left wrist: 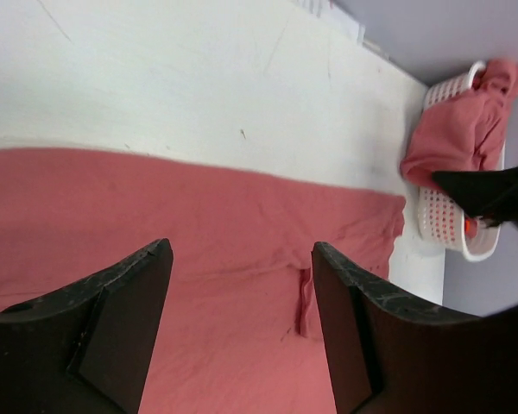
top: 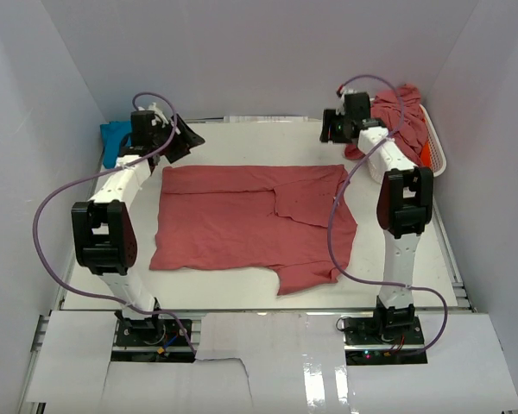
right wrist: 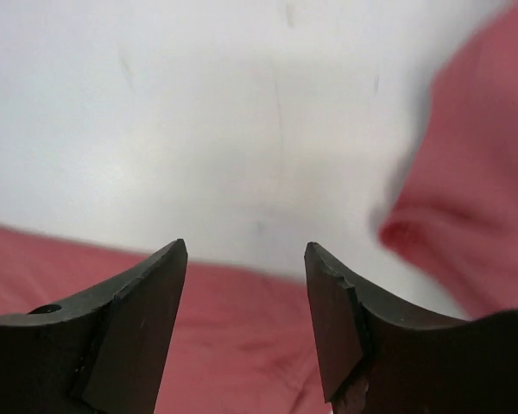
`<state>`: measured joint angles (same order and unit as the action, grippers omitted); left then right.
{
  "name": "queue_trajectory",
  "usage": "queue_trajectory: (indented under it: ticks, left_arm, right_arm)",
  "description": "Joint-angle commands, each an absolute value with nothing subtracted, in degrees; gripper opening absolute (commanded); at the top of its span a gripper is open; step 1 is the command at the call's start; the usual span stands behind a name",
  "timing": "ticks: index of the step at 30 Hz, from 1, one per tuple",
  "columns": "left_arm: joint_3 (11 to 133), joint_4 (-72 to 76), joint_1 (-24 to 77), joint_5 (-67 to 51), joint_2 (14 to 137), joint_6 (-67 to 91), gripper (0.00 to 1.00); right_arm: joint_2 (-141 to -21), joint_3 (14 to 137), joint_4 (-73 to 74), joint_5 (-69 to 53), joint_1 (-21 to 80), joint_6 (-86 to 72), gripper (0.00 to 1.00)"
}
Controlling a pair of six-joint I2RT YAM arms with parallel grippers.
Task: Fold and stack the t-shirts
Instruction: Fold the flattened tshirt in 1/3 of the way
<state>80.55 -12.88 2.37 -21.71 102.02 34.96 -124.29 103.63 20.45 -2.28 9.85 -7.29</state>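
Note:
A dusty rose-red t-shirt [top: 250, 224] lies spread flat in the middle of the table, its right part folded over. My left gripper [top: 186, 141] hovers open and empty above the shirt's back left corner. In the left wrist view [left wrist: 242, 250] the shirt [left wrist: 224, 216] lies below the gripper. My right gripper [top: 327, 128] hovers open and empty above the shirt's back right corner. In the right wrist view [right wrist: 246, 250] the shirt's edge [right wrist: 242, 336] lies under the gripper. A turquoise t-shirt [top: 114, 140] lies at the back left. More rose-red t-shirts [top: 401, 112] are piled in the basket.
The white slatted basket [top: 438, 153] stands at the back right against the wall, with something orange [top: 425, 155] inside; it also shows in the left wrist view [left wrist: 440, 224]. White walls close in the table at the left, back and right.

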Motion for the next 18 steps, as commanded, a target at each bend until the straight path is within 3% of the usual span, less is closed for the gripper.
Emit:
queue_trajectory:
  ticks: [1,6,8,10,11,14,18]
  left_arm:
    - [82.8,-13.9,-2.4,-22.1,101.2,35.9,0.76]
    - [87.0,-15.0,-5.0,-22.6,98.9,42.4,0.76]
    - [85.7,-15.4,-5.0,-20.1,93.6,45.7,0.76]
    - [81.7,-15.1,-5.0,-18.4,89.5,47.8,0.76]
    - [80.2,-15.3,-4.9,-18.2,87.2,48.1,0.84]
    - [76.7,-18.1,-4.7,-18.0,79.9,46.2,0.92]
    - [73.8,-22.2,-4.7,-16.6,73.8,43.1,0.95]
  right_arm:
    - [-123.7,118.9,25.7,-3.1,10.3,-6.3,0.64]
    - [-115.7,111.8,26.0,-5.7,10.3,-6.5,0.66]
    - [-109.2,106.8,25.5,-7.3,10.4,-8.5,0.75]
    - [-102.3,98.3,24.4,-8.4,10.5,-11.6,0.78]
    - [-100.4,95.6,23.6,-9.9,11.0,-12.7,0.78]
    - [-95.5,89.8,25.7,-10.2,12.3,-15.3,0.78]
    - [-93.1,86.8,31.6,-9.2,13.5,-15.1,0.78]
